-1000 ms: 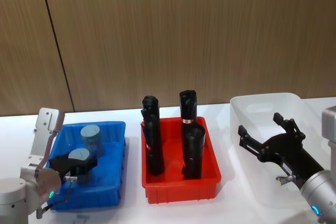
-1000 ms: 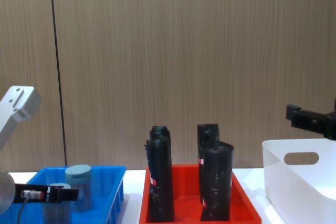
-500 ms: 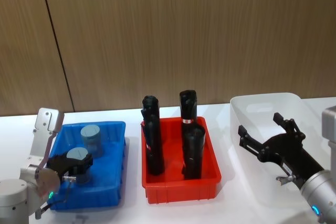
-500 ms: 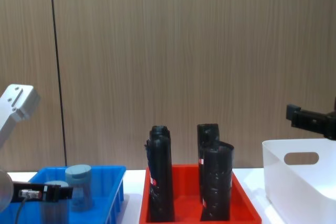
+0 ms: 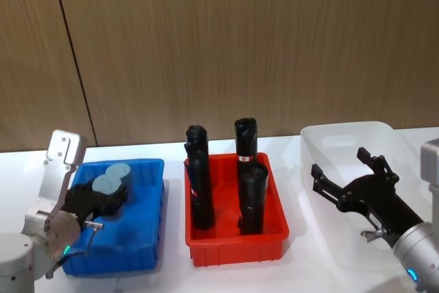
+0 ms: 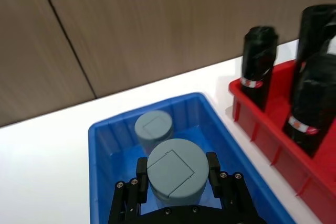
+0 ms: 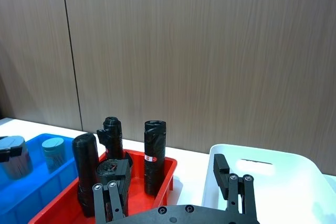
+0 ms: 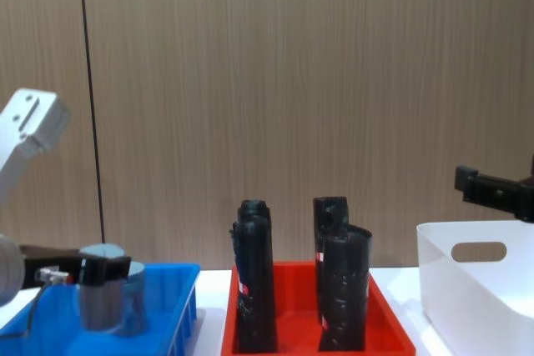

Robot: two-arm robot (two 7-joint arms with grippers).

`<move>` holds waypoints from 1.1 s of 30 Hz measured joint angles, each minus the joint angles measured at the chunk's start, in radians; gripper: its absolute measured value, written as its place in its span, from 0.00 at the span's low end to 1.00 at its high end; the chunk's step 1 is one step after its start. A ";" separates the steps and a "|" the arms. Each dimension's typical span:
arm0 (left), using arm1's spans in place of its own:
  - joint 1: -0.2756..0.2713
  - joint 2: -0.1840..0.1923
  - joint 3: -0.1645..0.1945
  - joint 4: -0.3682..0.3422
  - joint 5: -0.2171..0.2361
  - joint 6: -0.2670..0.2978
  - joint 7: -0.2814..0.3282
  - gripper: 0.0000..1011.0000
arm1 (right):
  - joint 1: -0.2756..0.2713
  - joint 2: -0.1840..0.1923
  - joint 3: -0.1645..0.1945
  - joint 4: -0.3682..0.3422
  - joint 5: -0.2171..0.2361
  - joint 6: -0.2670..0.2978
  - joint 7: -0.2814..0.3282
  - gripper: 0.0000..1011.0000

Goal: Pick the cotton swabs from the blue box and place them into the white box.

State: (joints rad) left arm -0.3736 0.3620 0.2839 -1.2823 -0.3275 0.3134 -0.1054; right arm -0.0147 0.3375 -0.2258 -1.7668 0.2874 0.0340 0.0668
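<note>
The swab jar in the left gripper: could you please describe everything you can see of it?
The jar is a small cylinder with a see-through body and a flat grey-blue lid marked with a faint square. It stands upright over the blue box, clamped at its sides between the jaws of the left gripper. The second jar stands close beside it; whether they touch cannot be told.
</note>
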 joint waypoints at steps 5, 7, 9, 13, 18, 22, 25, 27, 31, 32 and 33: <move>0.024 0.018 0.000 -0.072 0.017 -0.011 -0.039 0.66 | 0.000 0.000 0.000 0.000 0.000 0.000 0.000 0.99; 0.030 0.023 0.000 -0.093 0.021 -0.012 -0.050 0.66 | 0.000 0.000 0.000 0.000 0.000 0.000 0.000 0.99; 0.040 0.033 -0.001 -0.128 0.027 -0.011 -0.071 0.66 | 0.000 0.000 0.000 0.000 0.000 0.000 0.000 0.99; 0.052 0.047 -0.003 -0.183 0.033 -0.004 -0.111 0.66 | 0.000 0.000 0.000 0.000 0.000 0.000 0.000 0.99; 0.065 0.067 -0.007 -0.248 0.031 0.008 -0.174 0.66 | 0.000 0.000 0.000 0.000 0.000 0.000 0.000 0.99; 0.071 0.078 -0.010 -0.279 0.016 0.013 -0.223 0.66 | 0.000 0.000 0.000 0.000 0.000 0.000 0.000 0.99; 0.073 0.084 -0.011 -0.293 0.003 0.015 -0.253 0.66 | 0.000 0.000 0.000 0.000 0.000 0.000 0.000 0.99; 0.073 0.088 -0.013 -0.301 -0.009 0.015 -0.283 0.66 | 0.000 0.000 0.000 0.000 0.000 0.000 0.000 0.99; 0.071 0.094 -0.014 -0.306 -0.040 0.018 -0.357 0.66 | 0.000 0.000 0.000 0.000 0.000 0.000 0.000 0.99; 0.070 0.095 -0.014 -0.306 -0.044 0.018 -0.369 0.66 | 0.000 0.000 0.000 0.000 0.000 0.000 0.000 0.99; 0.068 0.096 -0.015 -0.305 -0.049 0.019 -0.381 0.66 | 0.000 0.000 0.000 0.000 0.000 0.000 0.000 0.99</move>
State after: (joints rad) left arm -0.3055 0.4575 0.2694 -1.5877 -0.3767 0.3328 -0.4864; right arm -0.0146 0.3374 -0.2258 -1.7668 0.2873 0.0340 0.0667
